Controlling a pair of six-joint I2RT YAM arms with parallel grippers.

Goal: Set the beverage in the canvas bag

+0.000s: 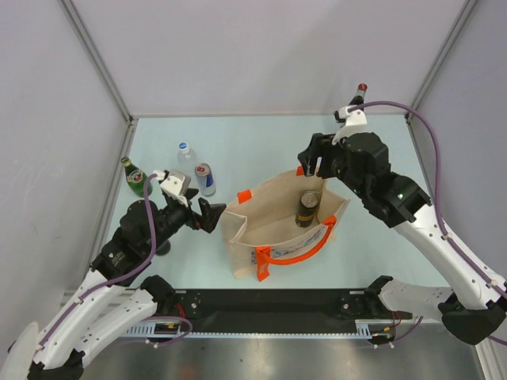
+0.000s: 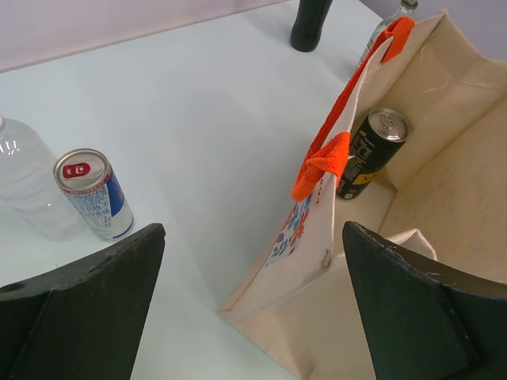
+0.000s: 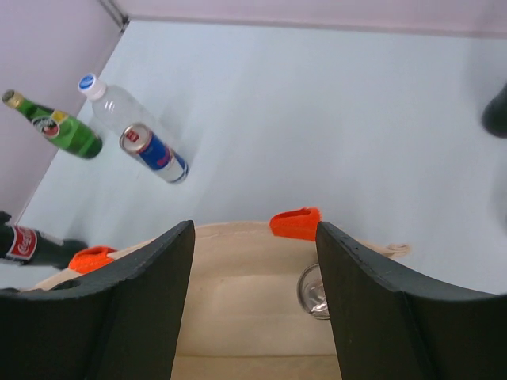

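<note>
The beige canvas bag [image 1: 238,226] with orange handles stands open at mid-table. A black beverage can [image 1: 307,207] stands upright inside it, near the far right wall. My right gripper [image 1: 311,162] hovers open over the bag's far rim, nothing between its fingers. In the right wrist view the can's silver top [image 3: 311,291] shows low beside the right finger, inside the bag [image 3: 245,293], under the right gripper [image 3: 255,233]. My left gripper [image 1: 214,215] is wide open at the bag's left end. In the left wrist view the bag's [image 2: 444,198] corner lies between the left gripper's [image 2: 252,237] fingers, the can [image 2: 372,150] beyond.
A blue-and-silver can [image 1: 205,179], a clear water bottle [image 1: 186,156] and a green bottle [image 1: 135,176] stand left of the bag. A cola bottle [image 3: 16,241] stands near the left arm. A dark bottle [image 1: 360,93] stands at the back right. Grey walls enclose the table.
</note>
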